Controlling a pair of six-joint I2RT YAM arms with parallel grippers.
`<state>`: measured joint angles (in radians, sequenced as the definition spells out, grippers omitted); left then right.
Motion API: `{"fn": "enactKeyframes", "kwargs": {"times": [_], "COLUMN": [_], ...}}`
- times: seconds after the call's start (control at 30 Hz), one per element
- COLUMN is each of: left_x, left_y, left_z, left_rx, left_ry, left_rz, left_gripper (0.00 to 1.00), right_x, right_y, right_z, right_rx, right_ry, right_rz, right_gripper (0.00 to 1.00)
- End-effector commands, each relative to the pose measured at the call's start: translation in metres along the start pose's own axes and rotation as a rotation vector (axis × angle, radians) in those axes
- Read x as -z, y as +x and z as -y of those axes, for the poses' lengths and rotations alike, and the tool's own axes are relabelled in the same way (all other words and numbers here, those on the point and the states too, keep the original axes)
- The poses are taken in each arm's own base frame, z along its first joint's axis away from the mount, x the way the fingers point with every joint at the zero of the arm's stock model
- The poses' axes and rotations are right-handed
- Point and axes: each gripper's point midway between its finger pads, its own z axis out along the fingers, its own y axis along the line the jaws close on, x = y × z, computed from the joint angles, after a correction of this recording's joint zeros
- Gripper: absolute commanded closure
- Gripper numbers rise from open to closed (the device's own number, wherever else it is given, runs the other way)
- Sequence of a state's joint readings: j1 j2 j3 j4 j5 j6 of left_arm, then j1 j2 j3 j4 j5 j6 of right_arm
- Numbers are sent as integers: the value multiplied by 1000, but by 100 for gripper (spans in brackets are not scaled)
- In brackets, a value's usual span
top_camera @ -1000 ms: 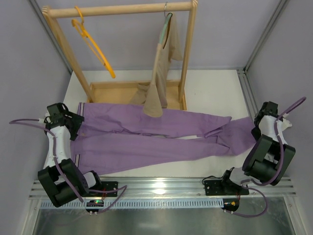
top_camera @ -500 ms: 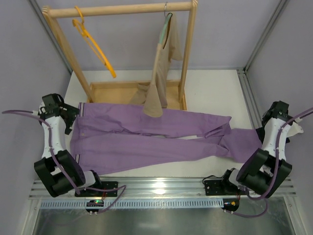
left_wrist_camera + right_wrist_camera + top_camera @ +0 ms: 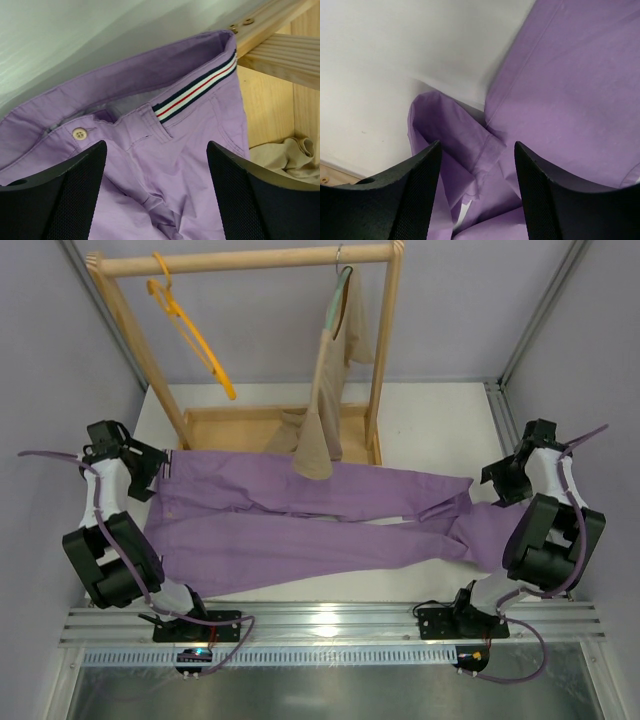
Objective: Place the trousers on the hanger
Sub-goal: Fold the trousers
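Little of the task is done. The trousers (image 3: pixel 300 525) lie flat across the table (image 3: pixel 430 420), waistband at nine o'clock and cuffs at three, while the hanger (image 3: pixel 190 335) hangs bare on the rack (image 3: pixel 250 258) at eleven. The left gripper (image 3: pixel 143 468) hovers wide open over the waistband and the right gripper (image 3: pixel 503 480) open over the cuffs, neither holding anything. Grasping, lifting and draping all remain.

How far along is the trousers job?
Nothing done: long lilac fabric trousers lie flat on the white table. In hand: open left gripper over the striped waistband, open right gripper over the leg ends. Remaining: lifting them onto the thin orange plastic hanger.
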<state>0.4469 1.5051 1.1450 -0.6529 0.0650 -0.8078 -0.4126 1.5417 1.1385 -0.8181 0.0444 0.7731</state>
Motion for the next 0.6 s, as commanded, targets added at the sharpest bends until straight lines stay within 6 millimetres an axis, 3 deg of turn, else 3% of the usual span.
{"fn": "enactKeyframes", "kwargs": {"times": [0.0, 0.13, 0.27, 0.47, 0.57], "left_x": [10, 11, 11, 6, 4], "left_y": [-17, -19, -18, -16, -16], "left_z": [26, 25, 22, 21, 22], "left_rx": [-52, -57, -51, -39, -32], "left_ry": [113, 120, 119, 128, 130], "left_rz": [41, 67, 77, 84, 83], "left_gripper": [19, 19, 20, 20, 20], "right_x": [-8, -30, -40, -45, -43], "right_y": [9, 22, 24, 18, 16], "right_z": [-18, -27, -30, -28, -16], "right_rx": [-87, -191, -296, -445, -513], "right_ry": [-61, -74, -56, -7, 52], "right_rz": [-79, -160, -173, -223, -228], "right_gripper": [37, 37, 37, 36, 36]}}
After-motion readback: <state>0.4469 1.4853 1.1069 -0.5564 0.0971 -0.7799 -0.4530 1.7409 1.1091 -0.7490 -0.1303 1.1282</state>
